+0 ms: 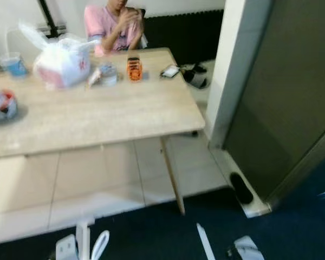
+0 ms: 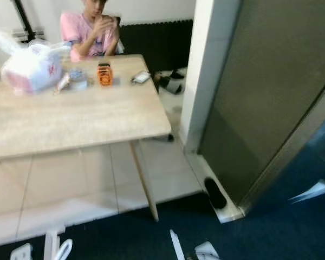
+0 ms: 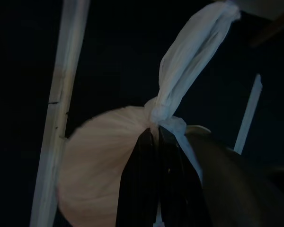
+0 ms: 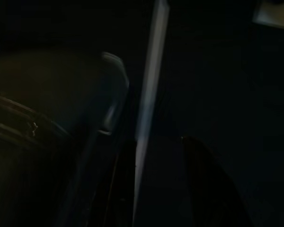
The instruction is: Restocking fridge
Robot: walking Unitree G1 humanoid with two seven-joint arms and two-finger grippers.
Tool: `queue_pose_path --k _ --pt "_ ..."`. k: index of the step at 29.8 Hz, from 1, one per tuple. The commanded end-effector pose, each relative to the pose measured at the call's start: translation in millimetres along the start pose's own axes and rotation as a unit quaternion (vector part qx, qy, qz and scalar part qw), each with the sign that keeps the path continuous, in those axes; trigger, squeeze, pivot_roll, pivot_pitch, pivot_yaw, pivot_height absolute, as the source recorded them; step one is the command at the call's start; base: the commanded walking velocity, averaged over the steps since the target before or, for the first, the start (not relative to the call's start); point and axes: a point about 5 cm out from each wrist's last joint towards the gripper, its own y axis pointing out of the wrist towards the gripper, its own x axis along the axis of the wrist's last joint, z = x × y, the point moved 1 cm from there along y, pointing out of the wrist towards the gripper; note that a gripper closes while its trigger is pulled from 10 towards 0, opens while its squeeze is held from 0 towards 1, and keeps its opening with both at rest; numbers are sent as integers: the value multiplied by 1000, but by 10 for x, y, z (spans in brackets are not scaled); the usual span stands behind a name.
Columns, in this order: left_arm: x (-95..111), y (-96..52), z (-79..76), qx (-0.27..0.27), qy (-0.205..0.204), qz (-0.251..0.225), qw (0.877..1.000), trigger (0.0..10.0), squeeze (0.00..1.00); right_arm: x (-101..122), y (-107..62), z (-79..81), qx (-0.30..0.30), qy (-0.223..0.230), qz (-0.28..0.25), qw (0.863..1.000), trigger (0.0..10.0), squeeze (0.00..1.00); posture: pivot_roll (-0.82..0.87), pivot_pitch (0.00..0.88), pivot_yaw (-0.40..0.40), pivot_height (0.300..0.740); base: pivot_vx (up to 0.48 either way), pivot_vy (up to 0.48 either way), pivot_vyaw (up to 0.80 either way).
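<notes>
Risk first: the left gripper [image 3: 154, 142] carries a knotted white bag [image 3: 104, 165] by the thin twist just under its knot, and I judge that a swing while walking, or a brush against the table leg [image 1: 173, 179], could pull the plastic out of the pinch and drop the load on the dark floor [image 1: 151, 233]. Blur in the head views suggests the robot is on the move, so sway is a real concern. The fridge [image 1: 281, 97] stands at about 2 o'clock with its grey door shut; reaching it with one arm loaded means the other arm must open the door, and a late turn could knock the bag on the door edge.

Left fingers [image 3: 142, 189] are pressed together, narrow, clamped on the bag's neck, with the round body of the bag hanging against them.

Right gripper [image 4: 154, 189] hangs in shade; two dark fingers can be made out with a gap between them, nothing seen in it.

At 11 o'clock the table [image 1: 97, 114] bears another bag [image 1: 62, 62], an orange pack [image 1: 134, 69] and small tubs, with a seated person [image 1: 116, 24] behind it at 12.
</notes>
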Motion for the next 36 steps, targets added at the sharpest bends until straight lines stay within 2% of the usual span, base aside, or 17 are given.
queue_pose_path --k 1,18,24,36 --pt "-13 1 -7 -2 7 5 1000 10000 0 -9 -4 -24 -8 -3 0 1000 10000 0 -3 0 45 740 0 -472 0" --pt "-39 5 -32 -6 23 13 1000 10000 0 -44 -11 -58 -12 -16 14 1000 10000 0 -8 0 41 740 0 -472 0" --pt "-24 11 -48 -8 25 12 1000 10000 0 -35 -14 -84 -19 -17 15 1000 10000 0 -8 0 41 740 0 -472 -781" --pt "-36 11 -52 -7 21 12 1000 10000 0 18 -12 -94 -16 -21 7 1000 10000 0 -7 0 38 740 0 -472 0"
